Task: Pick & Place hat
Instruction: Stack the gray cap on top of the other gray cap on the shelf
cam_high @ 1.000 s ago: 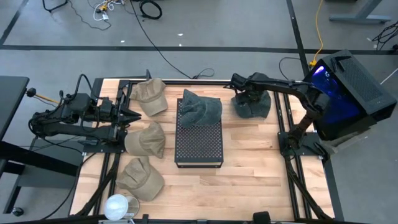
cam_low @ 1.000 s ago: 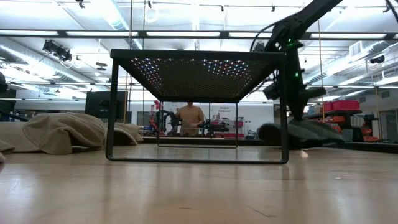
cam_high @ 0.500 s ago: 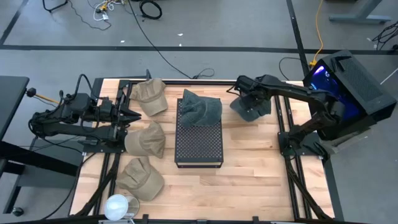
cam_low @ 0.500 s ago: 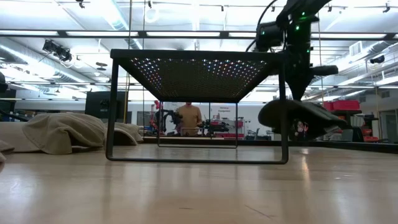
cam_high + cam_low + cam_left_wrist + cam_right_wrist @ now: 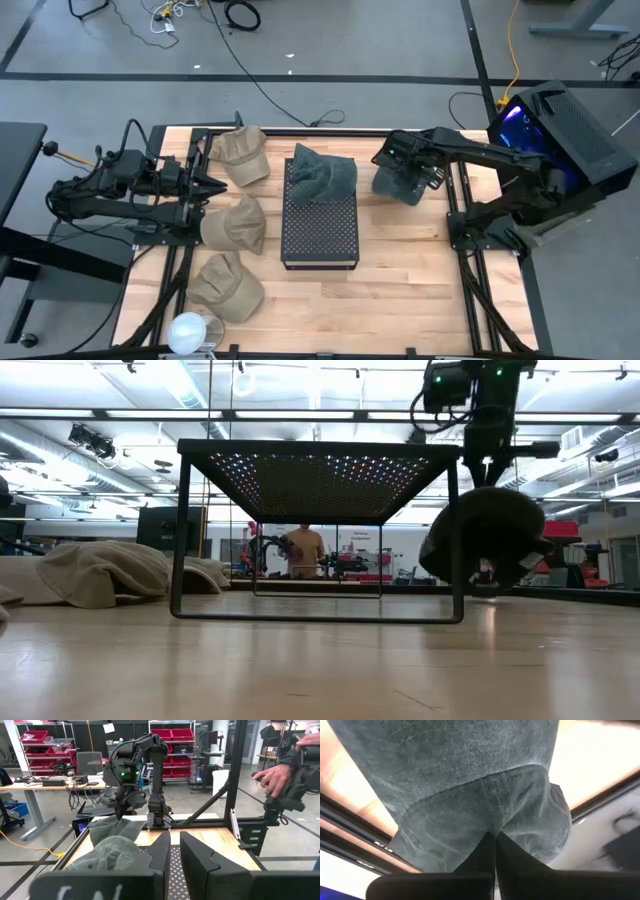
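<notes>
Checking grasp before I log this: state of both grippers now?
Left gripper: fingers nearly together, holding nothing, parked at the table's left side.
Right gripper: closed on the dark green hat, lifted clear of the table beside the black stand.

My right gripper [image 5: 392, 160]: black. Held hat [image 5: 405, 184]: grey-green denim. Three hats [image 5: 233, 224]: khaki. Stand [image 5: 320, 228]: black, perforated. Desk [image 5: 400, 270]: pale wood.
</notes>
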